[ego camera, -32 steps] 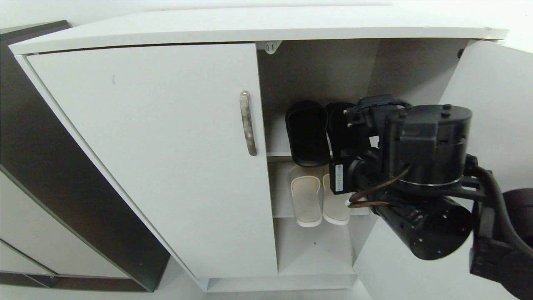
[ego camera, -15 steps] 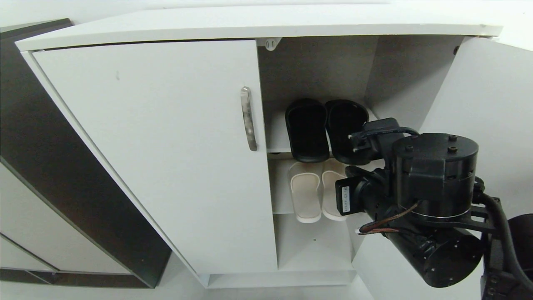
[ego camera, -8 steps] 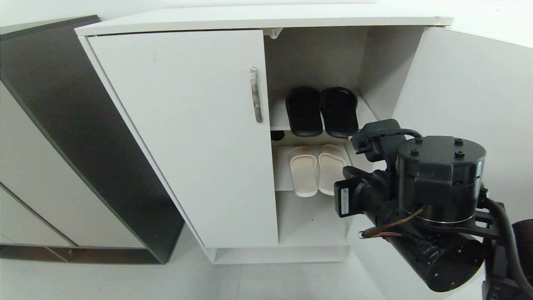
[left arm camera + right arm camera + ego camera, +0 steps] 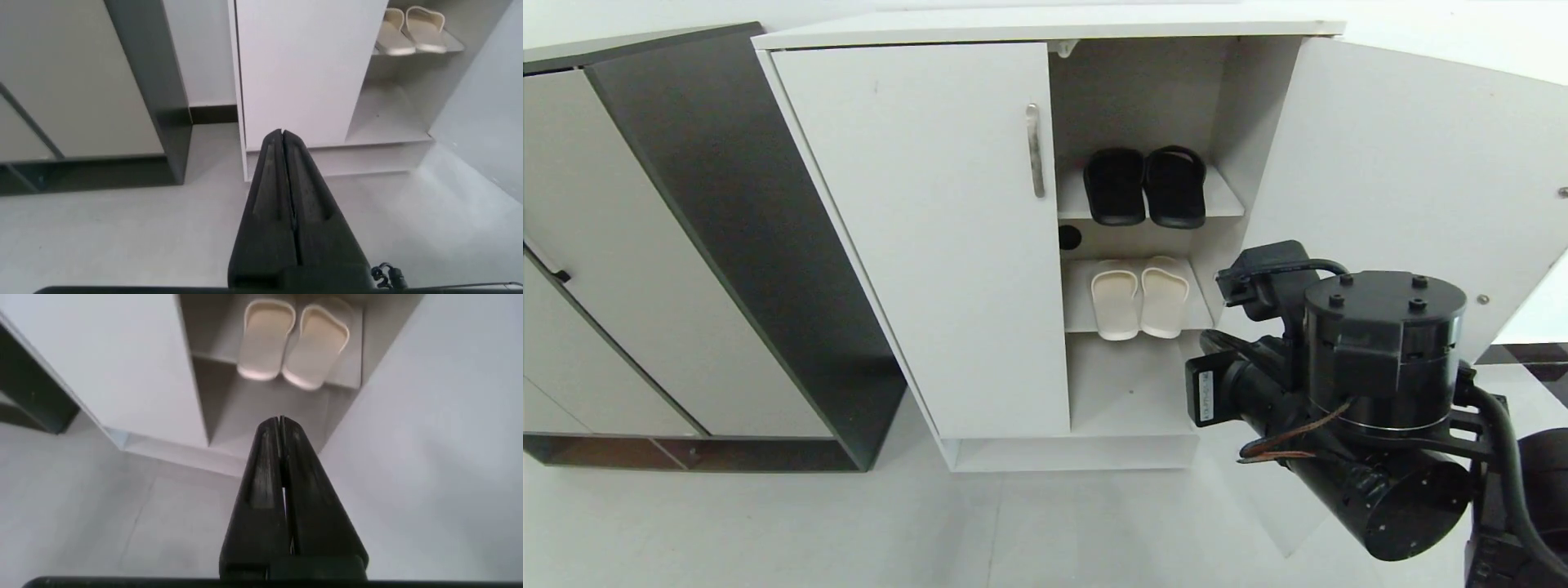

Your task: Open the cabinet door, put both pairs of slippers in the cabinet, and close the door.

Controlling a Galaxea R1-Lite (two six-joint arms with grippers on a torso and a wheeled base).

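The left gripper [image 4: 282,135] is being held with fingers pressed together before the cabinet [image 4: 1045,24], facing its closed door [image 4: 931,229]. Inside the cabinet, black slippers [image 4: 1145,186] are being kept on the upper shelf [image 4: 1225,201], white slippers [image 4: 1139,304] on the middle shelf [image 4: 1201,312]. The right gripper [image 4: 280,423], likewise pressed together, is being held nearer the cabinet's open door [image 4: 1405,163], which is standing upright to its right; closing is judged its job.

The bulky black right arm [image 4: 1347,392] juts forward, its right gripper [image 4: 282,423] angled downward with fingers pressed together. The left gripper [image 4: 282,135] points forward, nearly level, fingers closed.
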